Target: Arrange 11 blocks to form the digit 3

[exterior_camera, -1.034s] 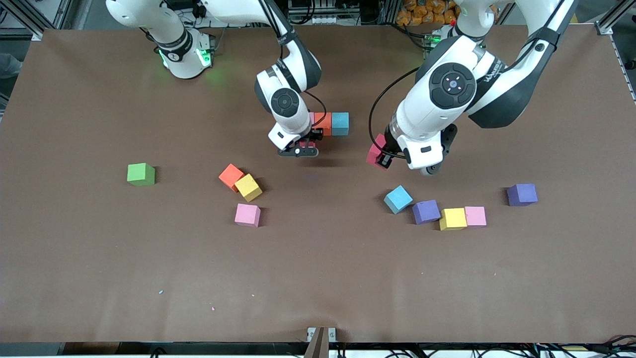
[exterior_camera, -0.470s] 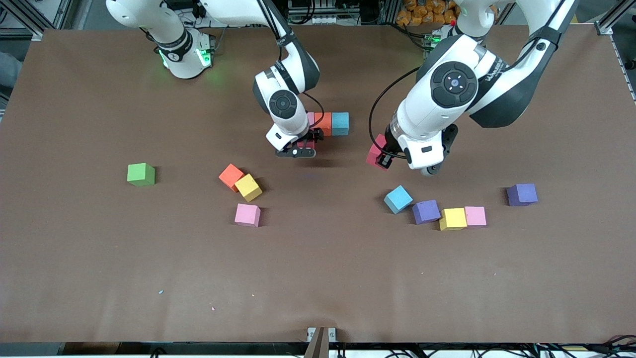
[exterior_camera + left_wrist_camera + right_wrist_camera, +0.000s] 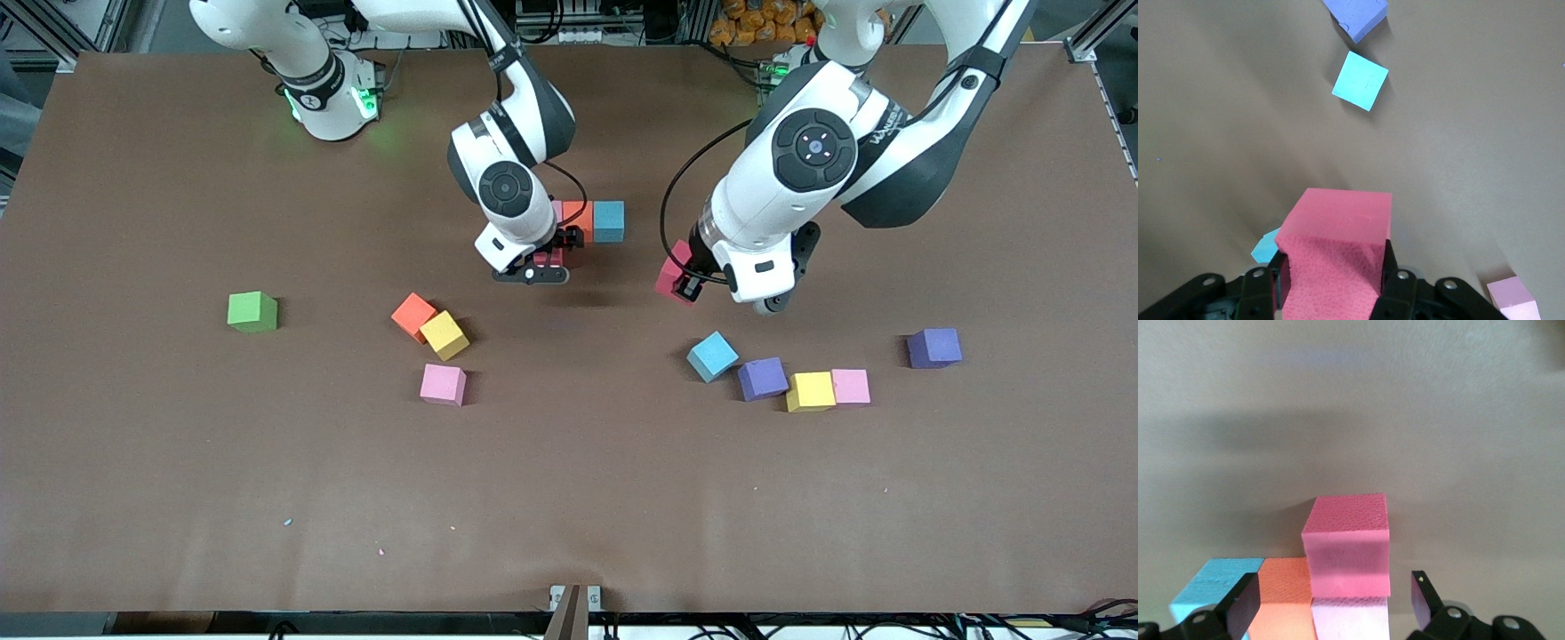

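Observation:
A row of pink (image 3: 556,210), orange (image 3: 578,218) and light blue (image 3: 609,220) blocks lies mid-table. A dark red block (image 3: 1347,543) sits against the pink one (image 3: 1348,621), nearer the front camera. My right gripper (image 3: 542,262) is open just over it, with its fingers (image 3: 1425,593) apart on either side and not touching it. My left gripper (image 3: 678,281) is shut on another dark red block (image 3: 1337,250) and holds it above the table beside the row, toward the left arm's end.
Loose orange (image 3: 413,316), yellow (image 3: 444,334) and pink (image 3: 443,384) blocks and a green cube (image 3: 252,312) lie toward the right arm's end. Light blue (image 3: 712,356), purple (image 3: 763,378), yellow (image 3: 810,391), pink (image 3: 851,387) and purple (image 3: 933,348) blocks lie toward the left arm's end.
My right wrist has shifted slightly over the dark red block by the row. The left arm and its held block have barely moved.

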Available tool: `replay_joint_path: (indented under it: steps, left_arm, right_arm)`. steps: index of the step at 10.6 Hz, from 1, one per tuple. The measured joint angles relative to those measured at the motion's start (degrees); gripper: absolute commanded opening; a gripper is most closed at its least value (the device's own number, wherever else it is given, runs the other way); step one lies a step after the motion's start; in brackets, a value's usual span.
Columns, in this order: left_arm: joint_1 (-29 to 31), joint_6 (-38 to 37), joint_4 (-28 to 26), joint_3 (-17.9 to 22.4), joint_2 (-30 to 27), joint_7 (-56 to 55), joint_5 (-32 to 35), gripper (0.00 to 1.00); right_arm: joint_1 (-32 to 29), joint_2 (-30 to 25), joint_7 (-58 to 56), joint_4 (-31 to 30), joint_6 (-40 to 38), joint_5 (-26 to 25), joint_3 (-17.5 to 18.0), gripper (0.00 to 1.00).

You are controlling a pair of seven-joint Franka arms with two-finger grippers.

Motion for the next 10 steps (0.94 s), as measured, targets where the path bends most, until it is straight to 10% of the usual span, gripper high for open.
replay_joint_path:
  steps: [4,10]
  left_arm:
    - [0.0,0.0,0.05,0.01,0.0,0.0,0.0,0.0]
    - [0.03,0.0,0.56,0.09,0.0,0.0,-0.01,0.0]
  right_arm:
    - [-1.05,-0.45,-1.96,1.88,-1.79,-11.45,-1.89,1.0]
    - [-8.14,-0.46,-32.79,1.87,-2.26,-12.87,-4.34,1.0]
